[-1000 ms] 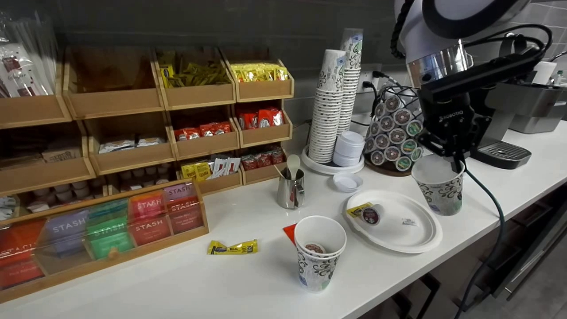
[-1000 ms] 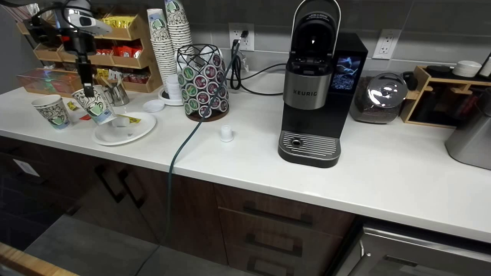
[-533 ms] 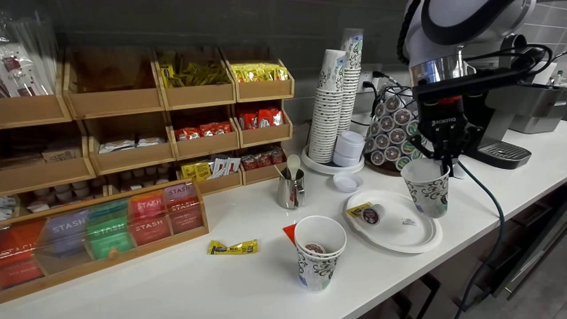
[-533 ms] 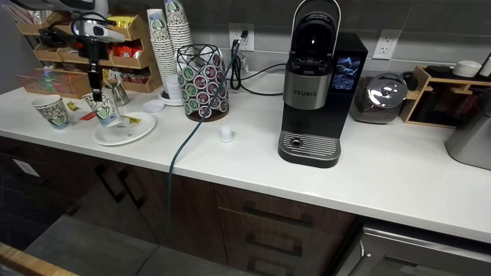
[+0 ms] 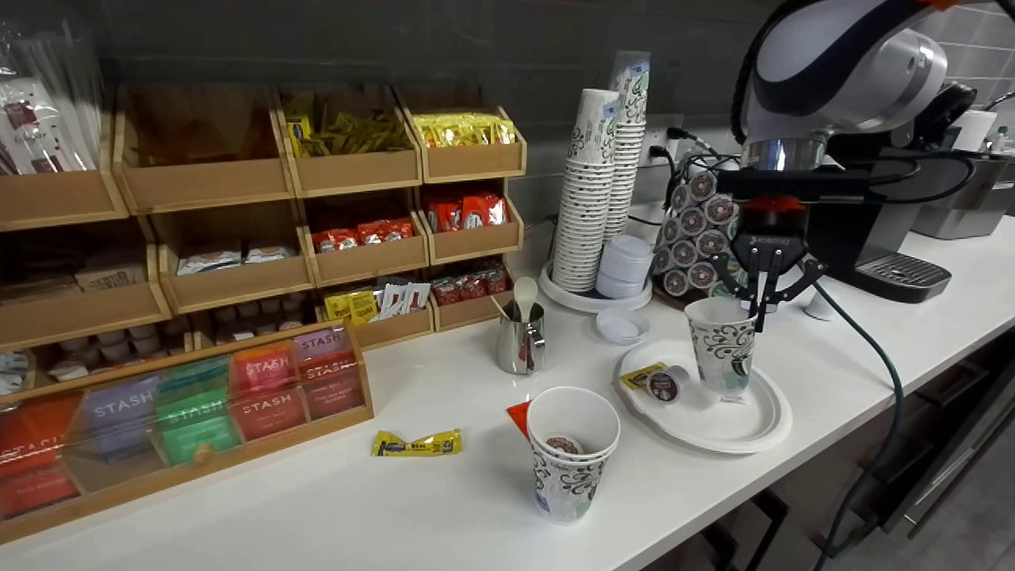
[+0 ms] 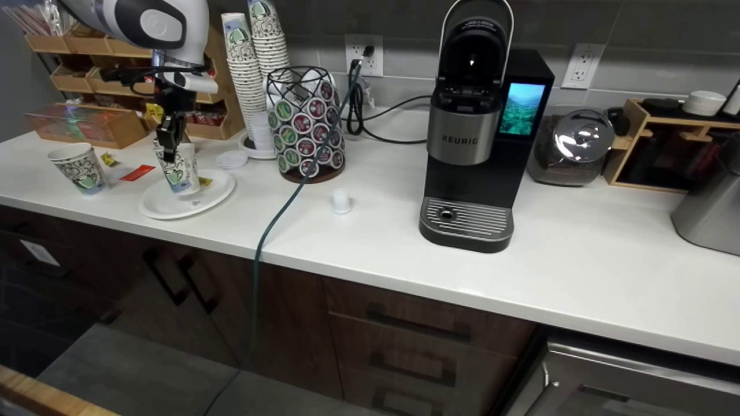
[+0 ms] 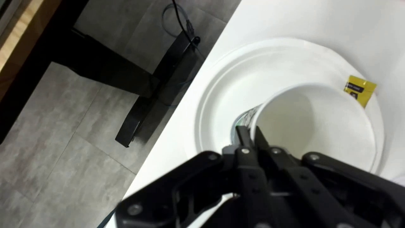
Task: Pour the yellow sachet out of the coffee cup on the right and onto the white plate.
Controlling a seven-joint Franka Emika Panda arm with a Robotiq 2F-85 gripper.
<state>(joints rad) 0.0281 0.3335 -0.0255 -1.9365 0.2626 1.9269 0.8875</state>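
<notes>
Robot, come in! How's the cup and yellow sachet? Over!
Gripper shut on coffee cup rim, over white plate. Yellow sachet at the plate's edge. Coffee pod beside it, perhaps in the way.

My arm: one, bent, wrist nearly vertical. My gripper: one, pointing down, in a narrow pinch.

STASH on packets, KEURIG on brewer

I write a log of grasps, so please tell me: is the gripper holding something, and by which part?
The gripper holds the coffee cup by its rim, one finger inside, one outside.
</notes>
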